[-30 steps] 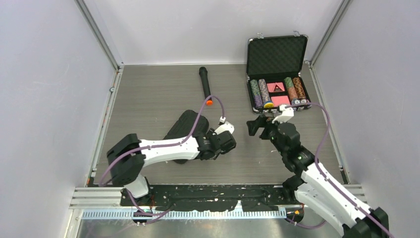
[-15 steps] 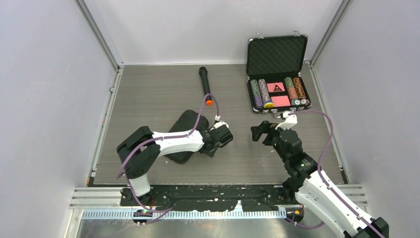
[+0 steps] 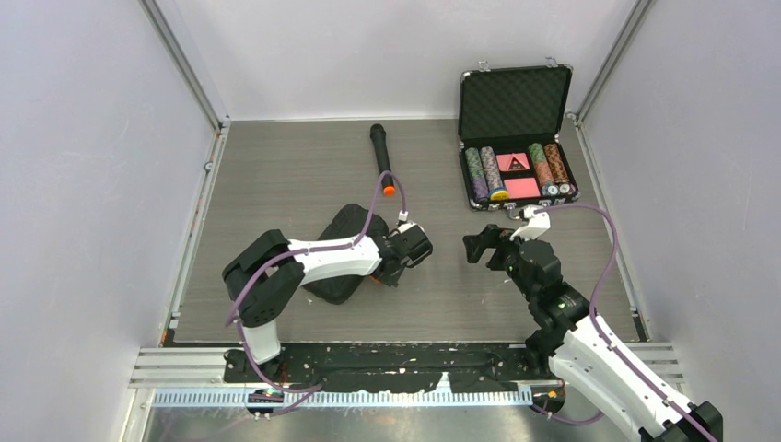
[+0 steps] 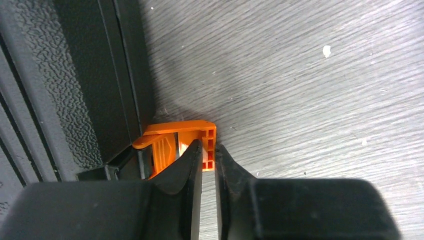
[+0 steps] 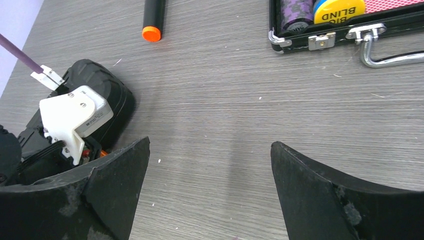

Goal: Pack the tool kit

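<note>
While pinching the ribbed black plastic tool kit's (image 4: 75, 75) orange latch (image 4: 192, 134) in the left gripper (image 4: 207, 150), we are aiming for a square pull; the right gripper (image 5: 210, 145) is hovering open.

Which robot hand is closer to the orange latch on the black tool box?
Left. The left gripper has its fingers pinching the orange latch on the tool kit; the right gripper hangs open over the table, off to one side.

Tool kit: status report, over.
Left gripper pinching orange latch. Right gripper open, empty. Tool kit closed. Microphone, chip case lie apart.
</note>
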You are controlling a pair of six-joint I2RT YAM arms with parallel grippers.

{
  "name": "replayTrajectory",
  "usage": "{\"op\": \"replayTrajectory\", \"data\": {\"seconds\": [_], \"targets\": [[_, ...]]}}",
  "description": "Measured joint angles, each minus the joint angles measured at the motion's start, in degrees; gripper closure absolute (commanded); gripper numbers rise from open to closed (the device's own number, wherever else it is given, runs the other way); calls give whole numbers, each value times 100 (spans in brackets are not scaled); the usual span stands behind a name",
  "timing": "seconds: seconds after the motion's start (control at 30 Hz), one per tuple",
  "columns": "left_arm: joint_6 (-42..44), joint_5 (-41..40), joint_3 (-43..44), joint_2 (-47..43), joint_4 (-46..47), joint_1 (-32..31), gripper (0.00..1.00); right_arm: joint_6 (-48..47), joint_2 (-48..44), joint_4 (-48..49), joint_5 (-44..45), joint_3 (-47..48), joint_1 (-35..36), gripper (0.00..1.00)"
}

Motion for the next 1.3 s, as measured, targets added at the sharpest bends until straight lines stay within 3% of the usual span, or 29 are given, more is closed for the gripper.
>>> {"op": "replayTrajectory", "data": {"seconds": [0.13, 0.4, 0.77, 0.9, 1.0, 1.13, 1.3], "targets": [[-4, -26, 35, 4, -61, 9, 100, 0, 105, 146, -221, 0, 0, 5], [17, 44, 92, -363, -337, 28, 100, 37, 817, 846, -1272, -2, 2, 5], [229, -4, 553, -1137, -741, 107, 100, 181, 1937, 2564, -2780, -476, 133, 2], [313, 17, 549, -1137, -855, 149, 78, 166, 2417, 3145, -3025, -614, 350, 2], [258, 96, 455, -1139, -774, 160, 68, 166, 2632, 3447, -3045, -645, 431, 3], [20, 240, 155, -1104, -623, 157, 61, 151, 2524, 3528, -2879, -726, 433, 4], [-214, 227, 61, -730, -476, 157, 64, 46, 2094, 3375, -2618, -754, 431, 4]]}}
